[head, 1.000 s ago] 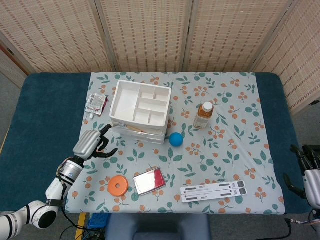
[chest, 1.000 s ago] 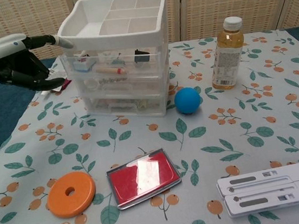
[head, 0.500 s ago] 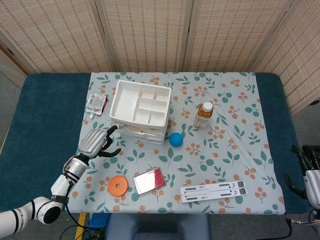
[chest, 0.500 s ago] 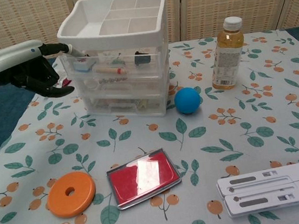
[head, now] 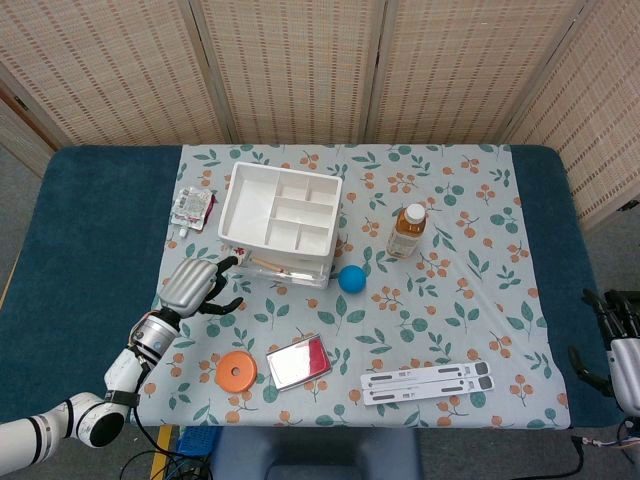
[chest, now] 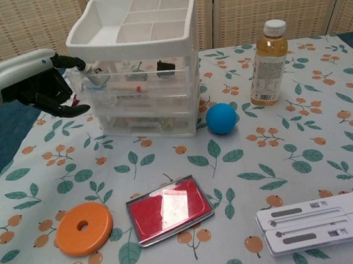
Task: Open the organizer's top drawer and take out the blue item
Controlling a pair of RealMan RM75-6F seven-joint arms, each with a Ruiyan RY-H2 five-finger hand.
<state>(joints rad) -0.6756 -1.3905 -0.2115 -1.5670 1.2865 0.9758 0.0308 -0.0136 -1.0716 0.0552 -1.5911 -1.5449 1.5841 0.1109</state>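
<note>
Chest view: the robot's left hand (chest: 42, 84) reaches to the left front corner of a clear three-drawer organizer (chest: 139, 91) with a white divided tray on top, dark fingers (chest: 64, 60) extended to the top drawer (chest: 132, 75), which sits pulled slightly forward; whether they actually grip its edge cannot be told. A blue ball (chest: 222, 118) lies on the leaf-patterned tablecloth (chest: 295, 156), just beside the organizer's right front corner. Nearby stand a bottle of amber drink (chest: 267, 63), an orange ring-shaped disc (chest: 83, 228), a red-lidded tin (chest: 168, 209) and a white folding stand (chest: 328, 216). From the head view, the right hand (head: 612, 340) hangs off the table's right edge, fingers loosely curled around nothing, and a small packet (head: 192, 208) lies left of the organizer.
</note>
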